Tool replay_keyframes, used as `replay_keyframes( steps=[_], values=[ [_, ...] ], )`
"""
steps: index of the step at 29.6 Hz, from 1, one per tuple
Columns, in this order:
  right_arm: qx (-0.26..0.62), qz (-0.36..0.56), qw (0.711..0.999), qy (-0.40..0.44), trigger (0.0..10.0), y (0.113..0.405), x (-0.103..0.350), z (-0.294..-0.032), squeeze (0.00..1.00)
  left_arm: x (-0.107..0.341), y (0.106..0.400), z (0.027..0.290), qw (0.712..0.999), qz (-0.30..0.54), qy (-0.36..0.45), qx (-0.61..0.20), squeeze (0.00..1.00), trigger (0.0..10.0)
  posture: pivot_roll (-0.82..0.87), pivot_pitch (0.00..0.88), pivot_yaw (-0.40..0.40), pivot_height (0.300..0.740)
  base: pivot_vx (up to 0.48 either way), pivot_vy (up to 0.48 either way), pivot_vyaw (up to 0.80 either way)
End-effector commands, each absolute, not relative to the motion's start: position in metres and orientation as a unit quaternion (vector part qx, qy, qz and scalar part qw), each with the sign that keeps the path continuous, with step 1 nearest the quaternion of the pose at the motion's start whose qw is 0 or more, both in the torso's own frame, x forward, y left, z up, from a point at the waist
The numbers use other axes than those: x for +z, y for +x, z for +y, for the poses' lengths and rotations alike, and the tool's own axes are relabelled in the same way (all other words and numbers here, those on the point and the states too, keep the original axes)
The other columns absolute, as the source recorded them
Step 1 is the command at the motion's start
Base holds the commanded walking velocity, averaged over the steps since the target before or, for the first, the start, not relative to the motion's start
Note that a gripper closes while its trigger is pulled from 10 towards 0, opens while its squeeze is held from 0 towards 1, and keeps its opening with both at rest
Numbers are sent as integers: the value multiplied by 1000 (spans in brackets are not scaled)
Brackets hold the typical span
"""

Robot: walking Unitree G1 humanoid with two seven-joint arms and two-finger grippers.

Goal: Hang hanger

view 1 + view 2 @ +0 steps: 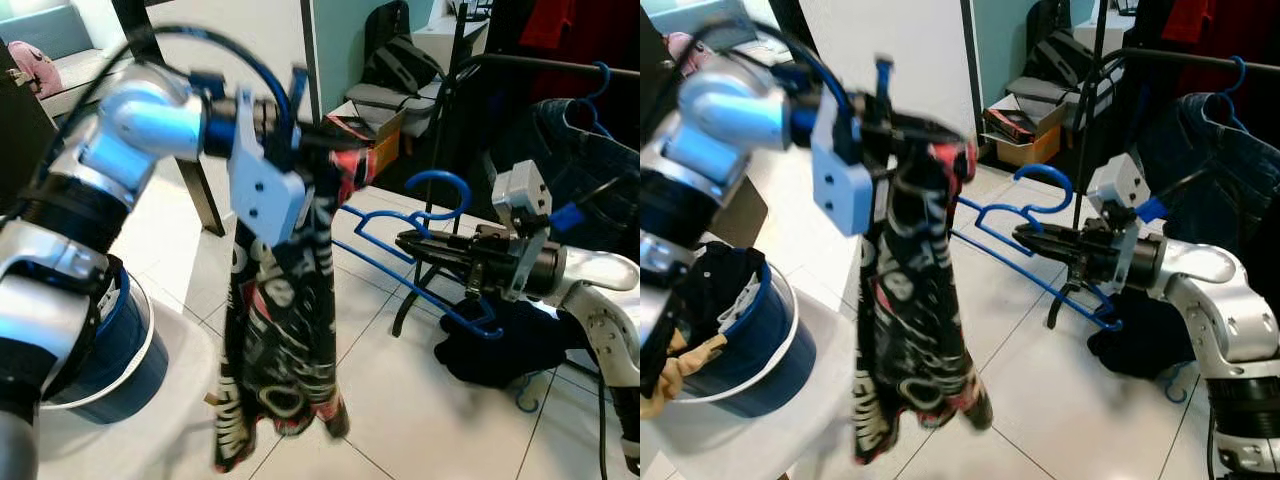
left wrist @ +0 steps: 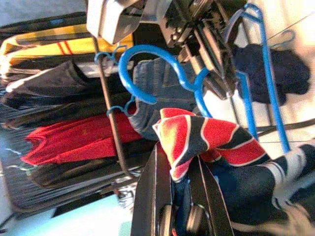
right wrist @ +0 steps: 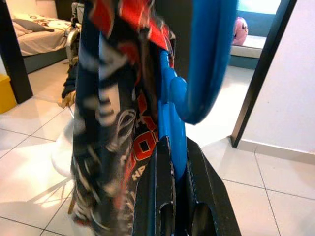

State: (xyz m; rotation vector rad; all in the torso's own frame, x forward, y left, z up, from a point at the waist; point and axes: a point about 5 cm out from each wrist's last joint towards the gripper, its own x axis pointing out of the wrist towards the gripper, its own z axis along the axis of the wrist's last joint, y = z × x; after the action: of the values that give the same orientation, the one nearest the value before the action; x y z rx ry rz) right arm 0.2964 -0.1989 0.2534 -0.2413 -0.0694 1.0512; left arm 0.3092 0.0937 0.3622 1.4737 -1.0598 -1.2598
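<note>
**Ana:** Starting with the blue hanger (image 1: 420, 255): where is it?

**Ben:** Held up in the air on the robot's right side, over the pale tiled floor (image 1: 400, 400). The right gripper (image 1: 405, 241) has its two black fingers pinched on the hanger just below the hook, which curls upward; the wrist view shows the blue plastic squeezed between them.

**Ana:** And the garment?

**Ben:** The black, red and white printed garment (image 1: 285, 340) hangs in a long bunch from the left gripper (image 1: 940, 135), whose fingers are clamped on its top fold. It dangles just to the left of the hanger, close enough that the hanger's far end runs behind it. I can't tell whether the two touch.

**Ana:** What sits around them?

**Ben:** Behind the right arm stands a black clothes rack (image 1: 560, 65), with a pair of jeans (image 1: 590, 150) hanging from its rail on another blue hook. A red garment (image 1: 1210, 25) hangs higher up on it. Below, a dark cloth (image 1: 510, 345) lies heaped on the tiles at the rack's foot.

**Ana:** On the left?

**Ben:** A blue and white laundry basket (image 1: 760, 350) with clothes in it sits low beside the left arm. Further back, an open cardboard box (image 1: 1025, 135) rests on the floor near the wall.
</note>
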Motion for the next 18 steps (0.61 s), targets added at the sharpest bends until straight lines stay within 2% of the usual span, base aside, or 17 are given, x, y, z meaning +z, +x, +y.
replay_keyframes(
  steps=[1,11,12,13,15,16,18],
  values=[
    [514,-56,849,-106,10000,296,259,-192,0,362,307,100,447,-411,599,-521,0,10000,-66,0,108,740,0,0,0],
    [505,-54,854,-110,10000,301,255,-188,0,358,308,102,447,-396,597,-536,0,10000,-68,0,110,740,0,0,0],
    [485,-58,866,-110,10000,307,254,-186,0,359,309,102,452,-398,596,-530,0,10000,-67,0,111,740,0,0,0],
    [449,-74,885,-98,10000,315,258,-187,0,363,313,101,470,-403,591,-517,0,10000,-70,0,114,740,0,0,0],
    [449,-74,885,-98,10000,315,258,-187,0,363,313,101,470,-403,591,-517,0,10000,-70,0,114,740,0,0,0],
    [421,-89,899,-84,10000,322,262,-188,0,366,315,101,483,-404,585,-511,1000,10000,-70,0,114,740,0,0,0],
    [421,-89,899,-84,10000,322,262,-188,0,366,315,101,483,-404,585,-511,1000,10000,-70,0,114,740,0,0,0]
  ],
)
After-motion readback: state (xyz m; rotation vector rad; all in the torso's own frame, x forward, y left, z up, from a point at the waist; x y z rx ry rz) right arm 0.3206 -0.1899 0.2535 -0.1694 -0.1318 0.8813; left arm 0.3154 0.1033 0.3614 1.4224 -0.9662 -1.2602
